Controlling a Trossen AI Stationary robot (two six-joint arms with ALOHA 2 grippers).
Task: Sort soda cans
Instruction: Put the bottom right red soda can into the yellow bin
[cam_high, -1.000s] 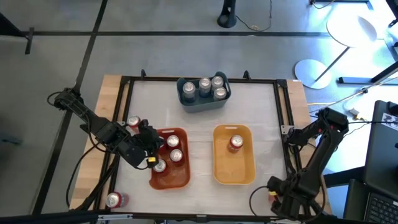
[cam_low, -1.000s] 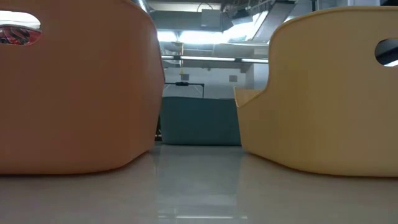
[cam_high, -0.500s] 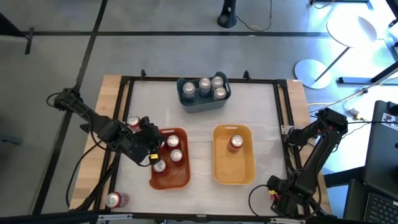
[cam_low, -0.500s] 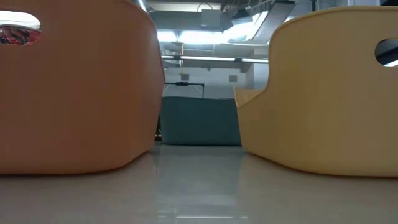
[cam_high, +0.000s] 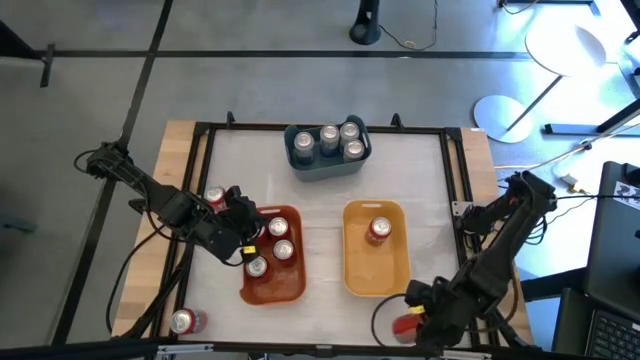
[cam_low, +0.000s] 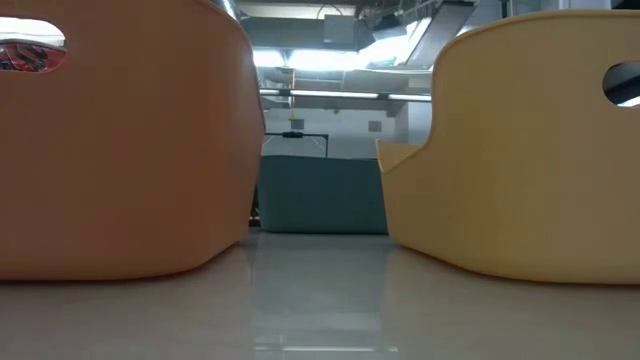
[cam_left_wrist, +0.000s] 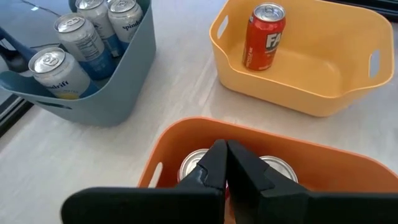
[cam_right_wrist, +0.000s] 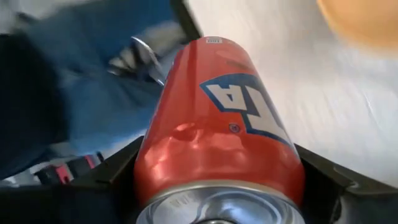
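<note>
Cans are smooth, rigid-walled cylinders that look light but dent easily and may slip, so a grip across the mid-body seems safest. At the table's near right corner the right tool (cam_right_wrist: 217, 180) is clamped across a red can (cam_right_wrist: 217, 134). The left tool (cam_left_wrist: 225, 163), fingers together and empty, hangs over the orange bin (cam_left_wrist: 323, 163) by the near left edge.

Overhead looks straight down; low camera sits at tabletop level; both share the orange bin (cam_high: 272, 262).

The right tool (cam_high: 427, 326), apparently gripping a red can (cam_right_wrist: 217, 130), swung leftward.
</note>
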